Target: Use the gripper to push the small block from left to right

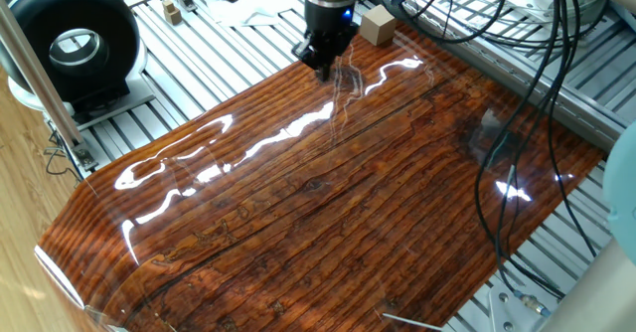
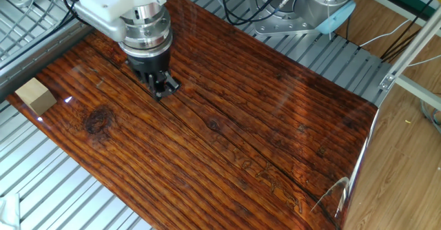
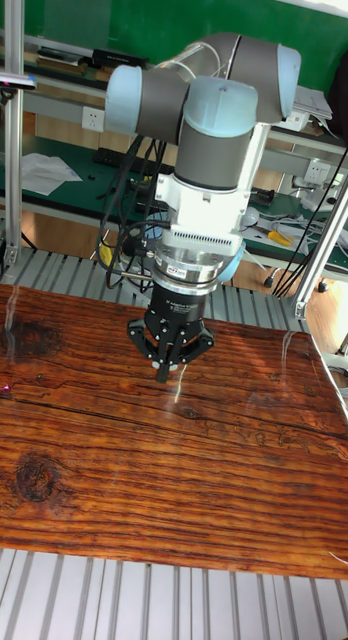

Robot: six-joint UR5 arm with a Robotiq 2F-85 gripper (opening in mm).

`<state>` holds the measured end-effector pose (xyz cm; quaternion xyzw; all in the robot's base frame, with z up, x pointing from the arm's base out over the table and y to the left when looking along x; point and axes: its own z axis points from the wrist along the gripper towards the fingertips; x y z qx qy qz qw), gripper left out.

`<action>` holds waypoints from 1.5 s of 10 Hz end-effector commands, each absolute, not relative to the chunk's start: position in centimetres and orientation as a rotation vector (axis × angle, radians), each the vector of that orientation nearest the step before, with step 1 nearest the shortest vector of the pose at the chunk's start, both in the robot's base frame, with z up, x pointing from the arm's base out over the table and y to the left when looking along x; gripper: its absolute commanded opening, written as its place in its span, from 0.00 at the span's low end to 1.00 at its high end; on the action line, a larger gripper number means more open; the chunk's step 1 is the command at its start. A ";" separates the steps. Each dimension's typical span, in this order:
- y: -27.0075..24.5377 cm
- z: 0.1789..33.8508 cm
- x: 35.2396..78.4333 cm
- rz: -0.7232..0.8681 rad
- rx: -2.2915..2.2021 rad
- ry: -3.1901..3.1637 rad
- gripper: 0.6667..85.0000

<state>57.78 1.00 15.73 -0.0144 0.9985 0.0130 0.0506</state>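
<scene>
Room bright, light even, coming from overhead. Glossy wooden board [image 1: 328, 203] throws hard white glare streaks across its left and middle in one fixed view; faint sheen only in the other fixed view, small glint near block-side edge. Shadows soft, weak; dark patch on board under hanging cables [image 1: 517, 93]. All views sharp, no motion blur. Tall fixed view slightly dimmer, green backdrop [image 3: 144, 30] a little soft.
</scene>
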 end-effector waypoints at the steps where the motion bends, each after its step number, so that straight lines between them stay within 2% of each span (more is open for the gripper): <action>1: 0.8 16.3 60.3 0.021 -0.135 2.936 0.00; 4: -0.5 16.3 60.4 -0.048 -0.096 2.937 0.00; 7: 0.0 16.1 60.4 0.027 -0.066 2.957 0.00; 10: -6.4 15.0 62.6 -0.065 -0.104 3.023 0.00; 12: -9.3 13.6 64.4 -0.004 -0.129 3.050 0.00; 15: -12.4 11.2 68.3 -0.012 -0.119 3.029 0.00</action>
